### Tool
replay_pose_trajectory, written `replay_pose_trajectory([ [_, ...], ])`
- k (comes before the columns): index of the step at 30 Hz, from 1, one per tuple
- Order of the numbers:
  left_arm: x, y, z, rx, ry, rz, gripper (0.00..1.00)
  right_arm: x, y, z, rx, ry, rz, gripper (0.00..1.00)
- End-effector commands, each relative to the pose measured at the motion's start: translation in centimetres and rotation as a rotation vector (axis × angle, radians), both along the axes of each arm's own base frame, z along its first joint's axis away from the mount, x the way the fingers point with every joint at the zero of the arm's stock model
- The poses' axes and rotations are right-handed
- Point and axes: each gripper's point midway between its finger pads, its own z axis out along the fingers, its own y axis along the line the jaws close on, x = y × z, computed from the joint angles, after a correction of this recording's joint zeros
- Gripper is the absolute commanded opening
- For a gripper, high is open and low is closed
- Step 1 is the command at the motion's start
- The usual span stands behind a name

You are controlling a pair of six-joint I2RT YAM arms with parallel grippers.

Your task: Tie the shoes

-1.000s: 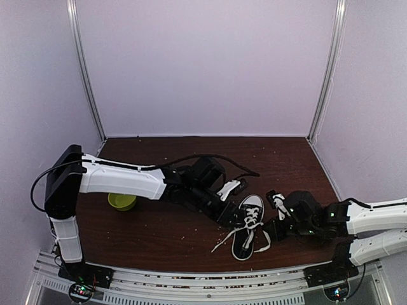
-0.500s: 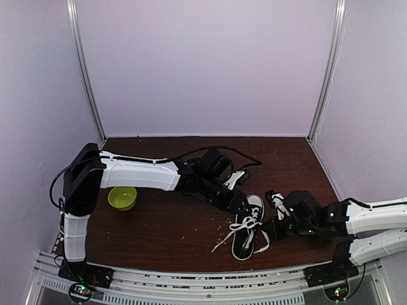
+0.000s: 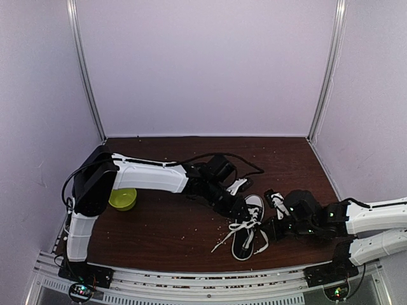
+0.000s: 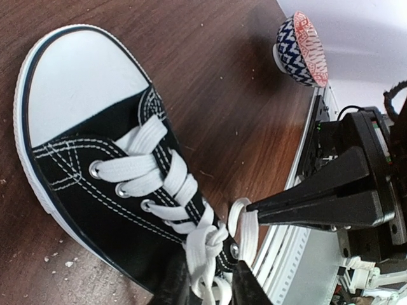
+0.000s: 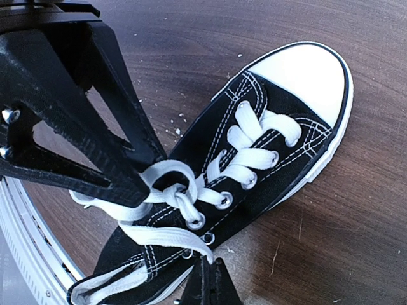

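1. Location: we found the sneaker upright on its white sole on the dark wooden surface, right of centre and near the front edge, between the two arms.
2. Its white toe cap pointed toward the back wall, angled slightly right, and the heel faced the arm bases.
3. We saw the white laces threaded through the eyelets and drawn into a knot with a small loop over the tongue.
4. In the top view, loose lace ends trailed off both sides of the sneaker onto the surface.
5. We saw the left pincer stretched across from the left, low over the sneaker's middle. Its fingers were drawn in on the laces at the knot, gripping them.
6. We saw the right pincer on the sneaker's right side with its fingers closed together. One lace strand ran straight into its tips, so we logged it as pinching the laces.
7. The two pincers sat just beside each other at the knot.
8. We noted a green bowl well left of the sneaker, just beside the left arm.
9. We noted a patterned bowl, blue-and-white outside and red-patterned inside, apart from the sneaker in the left wrist view.
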Motion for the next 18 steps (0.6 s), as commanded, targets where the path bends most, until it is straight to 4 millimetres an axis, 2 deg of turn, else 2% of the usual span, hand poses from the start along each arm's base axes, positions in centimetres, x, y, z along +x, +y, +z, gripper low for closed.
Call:
replay_pose_trajectory([
  [1,0.1,-0.9,0.5,-0.02,-0.004,-0.012,0.22,0.5,0.4,0.7,0.02,-0.015,-0.004,0.0],
  [8,0.3,-0.5,-0.2,0.005,-0.004,0.003,0.16,0.6,0.6,1.1,0.026,-0.019,-0.003,0.0],
  [18,0.3,-0.4,-1.0,0.03,0.002,0.011,0.19,0.7,0.9,1.4,0.028,-0.024,0.006,0.0],
])
